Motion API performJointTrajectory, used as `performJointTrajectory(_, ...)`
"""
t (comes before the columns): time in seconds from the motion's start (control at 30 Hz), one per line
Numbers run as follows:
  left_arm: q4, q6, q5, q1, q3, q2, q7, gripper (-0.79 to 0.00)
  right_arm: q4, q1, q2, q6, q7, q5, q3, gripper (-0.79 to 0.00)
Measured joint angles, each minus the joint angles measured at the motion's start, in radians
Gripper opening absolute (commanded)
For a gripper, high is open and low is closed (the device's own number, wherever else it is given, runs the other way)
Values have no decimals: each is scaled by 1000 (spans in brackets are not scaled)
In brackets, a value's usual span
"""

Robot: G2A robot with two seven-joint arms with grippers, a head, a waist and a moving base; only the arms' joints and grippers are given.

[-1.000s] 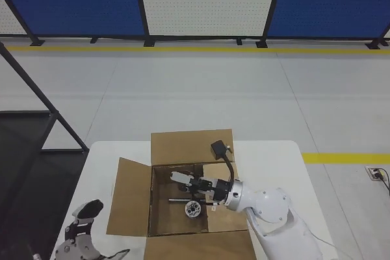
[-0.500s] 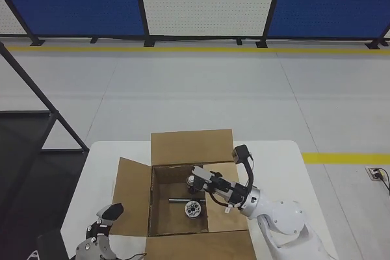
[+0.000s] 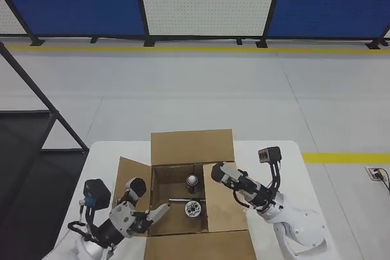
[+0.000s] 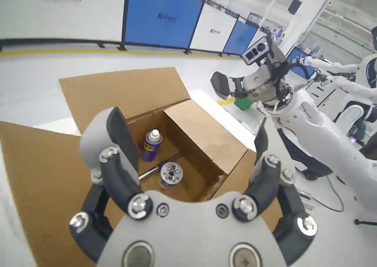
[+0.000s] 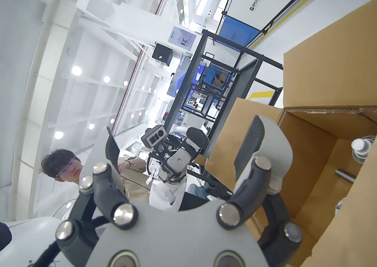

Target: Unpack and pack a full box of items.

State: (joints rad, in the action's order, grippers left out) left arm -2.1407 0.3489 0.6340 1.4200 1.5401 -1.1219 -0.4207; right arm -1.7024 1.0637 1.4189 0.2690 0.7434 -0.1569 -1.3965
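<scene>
An open cardboard box [image 3: 182,148] sits on the white table [image 3: 283,156]. Inside it a blue spray can [image 3: 192,180] stands upright by the far wall. A thin metal rod [image 3: 179,199] and a round metal part [image 3: 193,208] lie on the floor in front of it. My left gripper [image 3: 148,199] hangs open and empty over the box's left flap and wall. The left wrist view looks between its fingers [image 4: 120,132] at the spray can [image 4: 150,144] and round part [image 4: 170,173]. My right gripper [image 3: 222,174] is open and empty above the box's right wall, with the can's cap [image 5: 360,145] beyond its fingers [image 5: 250,144].
The box's flaps [image 3: 130,198] spread outward except the right one, which reaches over the box's right side. A black metal frame [image 3: 26,123] stands off the table's left side. Bare table [image 3: 292,169] lies to the right of the box.
My right gripper has pulled back from inside the box to its right wall, uncovering the spray can. My left arm has moved from the near left corner to the box's left flap.
</scene>
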Motion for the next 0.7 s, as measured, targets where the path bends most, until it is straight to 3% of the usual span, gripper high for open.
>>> performJointTrajectory(0.27, 109, -242, -205, -260, -153, -8, -377, 0, -6, 35, -17, 1, 26, -31, -51, 0)
performJointTrajectory(0.7, 133, -249, -246, -240, -152, -9, -359, 0, -5, 34, -18, -7, 30, -29, -50, 0)
